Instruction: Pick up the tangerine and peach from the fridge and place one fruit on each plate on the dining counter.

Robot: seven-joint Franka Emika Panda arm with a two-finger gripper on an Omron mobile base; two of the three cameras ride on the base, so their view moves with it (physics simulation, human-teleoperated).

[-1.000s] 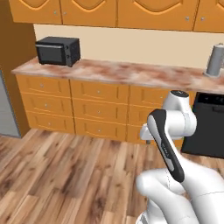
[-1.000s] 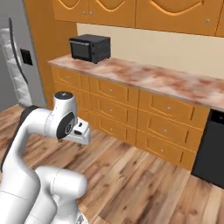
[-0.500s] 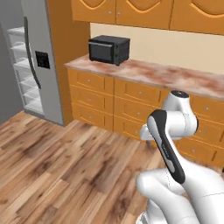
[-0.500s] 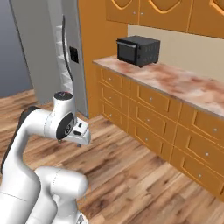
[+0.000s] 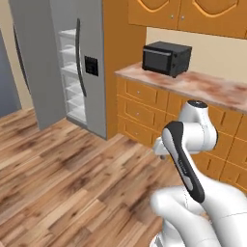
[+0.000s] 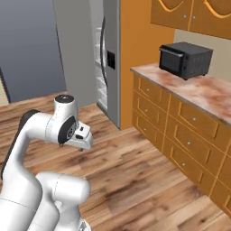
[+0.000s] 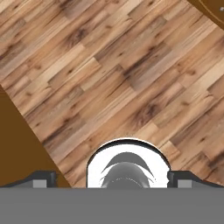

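Observation:
The tall grey fridge [image 5: 91, 67] stands at the back left with a door swung open, and its pale shelves [image 5: 71, 82] show in the gap. It also appears in the right base view as the fridge [image 6: 108, 63]. No fruit can be made out on those shelves from here; the tangerine and the peach are hidden. The plates and the dining counter are out of view. My gripper [image 6: 81, 147] hangs folded close to the arm, pointing down at the wooden floor [image 7: 113, 74]. It is open and empty, with its fingertips [image 7: 43, 178] wide apart.
A black microwave [image 5: 166, 58] sits on the marbled wall counter [image 5: 202, 87] above orange drawers [image 6: 180, 144]. An orange tall panel [image 5: 118, 58] stands between the fridge and that counter. Open wooden floor [image 5: 62, 178] lies between me and the fridge.
The whole picture has slid to the right as the base turns left. The fridge has come fully into view and the microwave has shifted right. The arm keeps its folded pose.

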